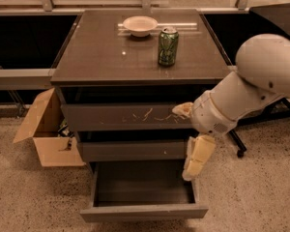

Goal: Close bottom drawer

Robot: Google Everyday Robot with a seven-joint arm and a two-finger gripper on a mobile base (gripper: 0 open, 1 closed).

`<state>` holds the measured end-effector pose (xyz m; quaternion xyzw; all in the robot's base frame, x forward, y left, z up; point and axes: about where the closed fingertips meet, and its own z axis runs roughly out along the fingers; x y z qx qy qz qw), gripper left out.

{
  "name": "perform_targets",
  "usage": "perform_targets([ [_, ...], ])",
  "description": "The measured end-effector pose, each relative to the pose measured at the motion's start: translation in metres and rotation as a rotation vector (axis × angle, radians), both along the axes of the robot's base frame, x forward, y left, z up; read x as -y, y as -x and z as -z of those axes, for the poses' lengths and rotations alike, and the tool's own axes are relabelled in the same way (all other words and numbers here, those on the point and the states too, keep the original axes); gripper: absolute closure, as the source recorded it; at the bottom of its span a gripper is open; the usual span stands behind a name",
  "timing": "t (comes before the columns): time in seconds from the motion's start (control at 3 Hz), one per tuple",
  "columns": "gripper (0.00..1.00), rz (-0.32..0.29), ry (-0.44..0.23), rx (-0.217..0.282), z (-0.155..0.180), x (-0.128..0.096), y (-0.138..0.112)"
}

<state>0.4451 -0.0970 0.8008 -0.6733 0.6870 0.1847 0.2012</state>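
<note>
The bottom drawer (pixel 144 211) is pulled out of the dark grey cabinet, an empty shallow tray with a slim plain front panel near the floor. Above it are the drawer front with one small white chip (pixel 135 150) and the taller front with white scratch marks (pixel 125 117), both pushed in. My gripper (pixel 195 164) hangs down from the white arm at the cabinet's right front, just above the open drawer's right side wall, at the level of the chipped front.
A green can (pixel 167 46) and a white bowl (pixel 140 25) stand on the cabinet top. An open cardboard box (pixel 46 132) sits on the floor at the left. A chair base with a caster (pixel 240 151) is at the right, behind my arm.
</note>
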Motion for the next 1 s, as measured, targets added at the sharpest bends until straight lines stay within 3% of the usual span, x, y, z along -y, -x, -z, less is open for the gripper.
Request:
perform_targets([
  [0.67, 0.0, -0.017, -0.019, -0.019, 0.011, -0.004, 0.001],
  [1.0, 0.0, -0.08, -0.083, -0.08, 0.085, -0.017, 0.01],
])
